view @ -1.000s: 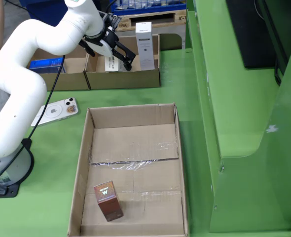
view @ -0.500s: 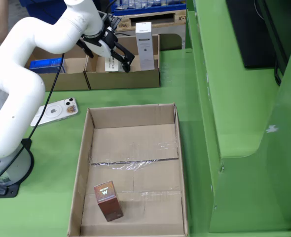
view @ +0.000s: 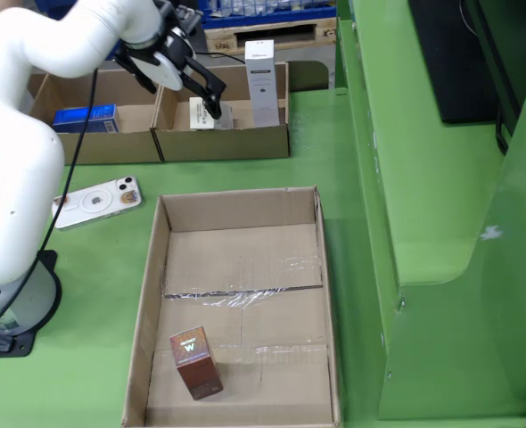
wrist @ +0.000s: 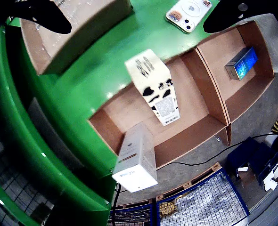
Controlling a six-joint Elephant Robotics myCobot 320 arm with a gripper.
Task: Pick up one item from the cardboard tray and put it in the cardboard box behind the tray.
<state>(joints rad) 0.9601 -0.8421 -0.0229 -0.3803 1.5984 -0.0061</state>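
In the view from the side, a long cardboard tray (view: pixel 152 267) holds one red-brown carton (view: pixel 194 361) near its front left corner. Behind it stands a cardboard box (view: pixel 223 143) with a white printed carton (view: pixel 201 114) standing inside and a tall white carton (view: pixel 261 80) upright at its right. My gripper (view: pixel 181 89) hovers open over the box, holding nothing. The view that rides on the gripper looks down on the printed carton (wrist: pixel 153 87), the tall carton (wrist: pixel 136 157) and the box (wrist: pixel 195 136); black fingers (wrist: pixel 40 14) frame the top, gripper (wrist: pixel 138 21) open.
A second cardboard box (view: pixel 111 147) to the left holds a blue carton (view: pixel 85 118), also the blue carton (wrist: pixel 241 63) in the gripper view. A phone (view: pixel 98 201) lies on the green table left of the tray. A green wall (view: pixel 423 178) rises on the right.
The arm has swung left and lifted a little, so the gripper sits further left over the box. The printed carton stays standing in the box; the red-brown carton has not moved.
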